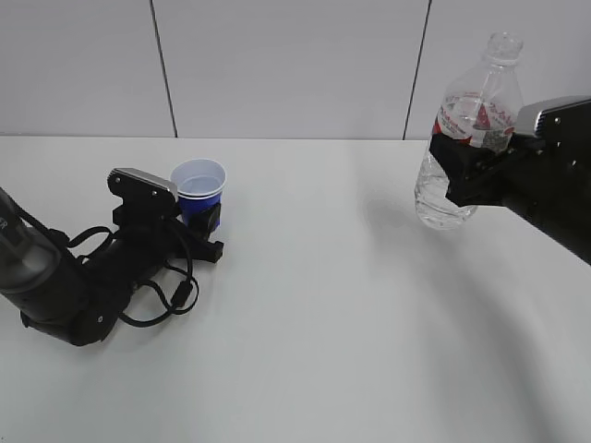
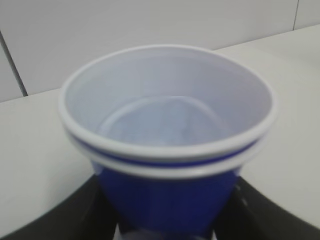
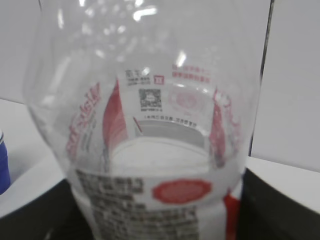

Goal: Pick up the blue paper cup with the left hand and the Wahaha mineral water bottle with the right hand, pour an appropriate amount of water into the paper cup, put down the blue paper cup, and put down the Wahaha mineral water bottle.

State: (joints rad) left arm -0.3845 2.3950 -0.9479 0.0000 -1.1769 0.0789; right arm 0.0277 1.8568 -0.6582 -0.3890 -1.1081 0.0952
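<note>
My left pincer (image 1: 205, 220) lies low on the white table (image 1: 332, 314), its black fingers (image 2: 75, 215) on either side of the small tapered blue paper cup (image 1: 199, 189) with its white inside and white rolled rim; the cup stands upright on the table between them, toward the left side and near the back wall. From the wrist camera I see two rims stacked, like one cup nested in another, and a pool of water in the bottom. Whether my left fingers press the cup's blue wall or merely flank it, I cannot tell. My right pincer (image 1: 462, 166) is clenched around the tall clear ribbed plastic Wahaha mineral water bottle (image 1: 466, 129), gripping it just below the red-and-white label band. I hold the bottle in the air at the right side, well apart from the cup, tilted a little, its capless neck uppermost and water in its lower part.
</note>
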